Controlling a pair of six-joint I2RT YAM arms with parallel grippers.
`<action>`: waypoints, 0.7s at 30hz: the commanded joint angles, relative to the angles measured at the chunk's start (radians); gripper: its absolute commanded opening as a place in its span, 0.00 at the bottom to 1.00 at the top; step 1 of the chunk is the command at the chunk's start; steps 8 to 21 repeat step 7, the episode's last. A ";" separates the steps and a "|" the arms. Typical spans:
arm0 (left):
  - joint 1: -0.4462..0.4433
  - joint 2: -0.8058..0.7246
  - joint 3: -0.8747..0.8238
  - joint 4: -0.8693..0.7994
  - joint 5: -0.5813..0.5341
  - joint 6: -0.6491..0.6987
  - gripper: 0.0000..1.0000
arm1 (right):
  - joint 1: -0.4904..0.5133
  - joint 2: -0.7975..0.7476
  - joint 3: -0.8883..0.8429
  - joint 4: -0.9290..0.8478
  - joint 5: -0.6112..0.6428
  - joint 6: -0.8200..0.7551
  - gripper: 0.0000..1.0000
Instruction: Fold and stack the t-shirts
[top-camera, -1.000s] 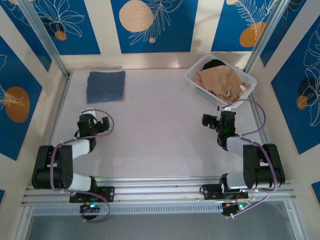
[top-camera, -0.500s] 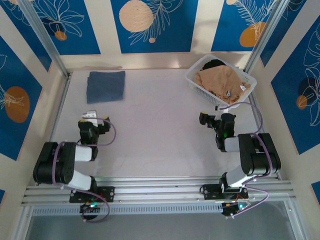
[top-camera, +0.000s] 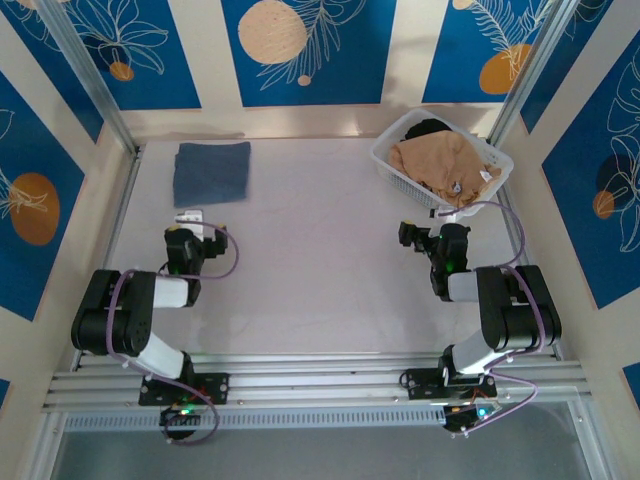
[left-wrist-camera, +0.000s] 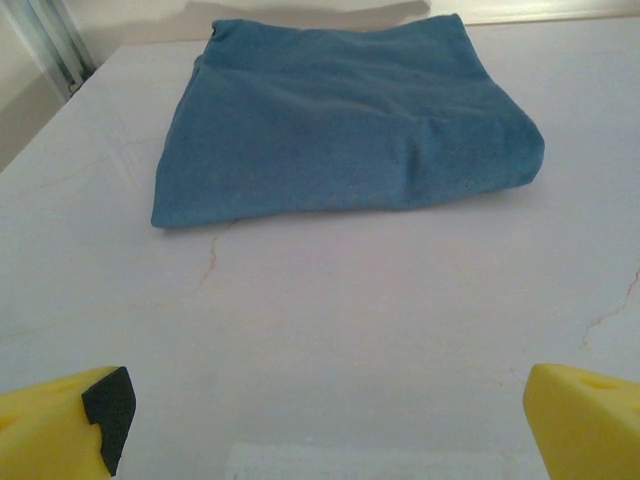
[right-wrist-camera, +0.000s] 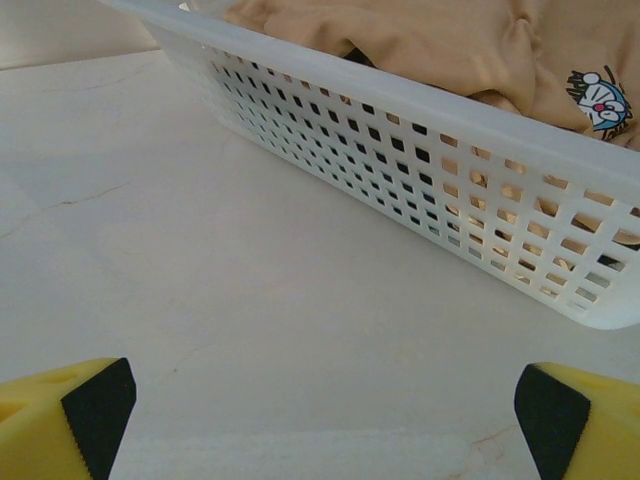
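Observation:
A slate-blue t-shirt (top-camera: 211, 172) lies folded into a flat rectangle at the table's far left, and fills the upper part of the left wrist view (left-wrist-camera: 340, 110). A tan-beige t-shirt (top-camera: 440, 160) sits crumpled in the white lattice basket (top-camera: 385, 160); its small cartoon print shows in the right wrist view (right-wrist-camera: 450, 40). My left gripper (top-camera: 187, 228) hovers low over the table just short of the blue shirt, open (left-wrist-camera: 330, 420), with bare table between its yellow fingers. My right gripper (top-camera: 448, 225) is open (right-wrist-camera: 325, 420) too, a short way in front of the basket wall (right-wrist-camera: 400, 110).
A dark garment (top-camera: 428, 127) lies under the tan one at the basket's back. Metal frame posts (top-camera: 90, 80) and patterned walls close in the table on three sides. A rail (top-camera: 320, 375) runs along the near edge by both arm bases.
Both arms have moved slightly forward and up. The left gripper has crept slightly toward the blue shirt. Both grippers stay open; the shirts have not moved.

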 joint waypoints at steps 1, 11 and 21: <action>-0.013 -0.002 0.001 -0.007 0.004 0.025 1.00 | 0.005 0.002 0.017 0.012 0.022 -0.018 0.99; -0.016 -0.002 0.004 -0.008 0.000 0.026 1.00 | 0.006 0.002 0.015 0.013 0.024 -0.018 0.99; -0.016 -0.002 0.004 -0.008 0.000 0.026 1.00 | 0.006 0.002 0.015 0.013 0.024 -0.018 0.99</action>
